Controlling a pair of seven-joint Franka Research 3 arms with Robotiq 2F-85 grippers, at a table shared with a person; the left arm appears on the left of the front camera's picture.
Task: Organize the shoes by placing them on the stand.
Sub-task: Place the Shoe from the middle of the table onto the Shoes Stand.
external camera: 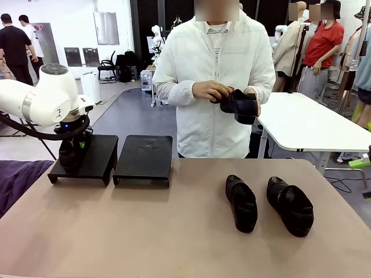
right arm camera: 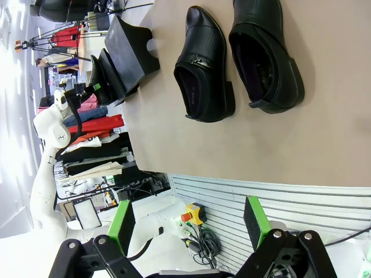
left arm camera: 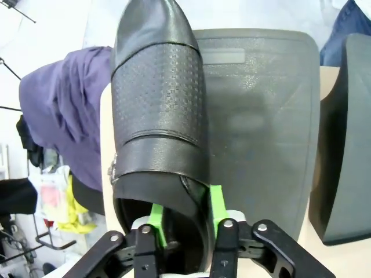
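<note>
Left tool [left arm camera: 185, 211] straddles the heel-side wall of a shoe [left arm camera: 156, 104]. One green pad [left arm camera: 157, 223] sits inside the opening and the other outside, part-spread. A gap shows at the inner pad, so this looks like a loose straddle and not a pinch. Holding by the rim would let the sole lie flat. The shoe rests on the left tray [left arm camera: 261, 116], toe toward the top of the wrist frame. It keeps to one half of that tray, and the bare half is probably meant for its pair.

The second tray [external camera: 145, 153] stands just beside the first, left of centre in the front view, with nothing on it. Two shoes [external camera: 242, 202] [external camera: 291, 205] lie side by side but apart at the lower right of the front frame. Their openings face up, which should leave the rims free for the same pinch. Right tool [right arm camera: 188, 214] hangs well back from them, fingers spread wide with nothing between. That placement suits a reach for that pair.

At the top centre of the front frame, a person's hands [external camera: 211, 90] hold the fourth shoe [external camera: 240, 106] at chest height beyond the far edge. I cannot tell whether it is being offered or only looked over.

The surface [external camera: 145, 231] is smooth and tan. A purple cloth [external camera: 20, 179] hangs over its left edge. Behind it is an open hall with a grey floor, a white table [external camera: 313, 124] at the right and people standing along the back.
</note>
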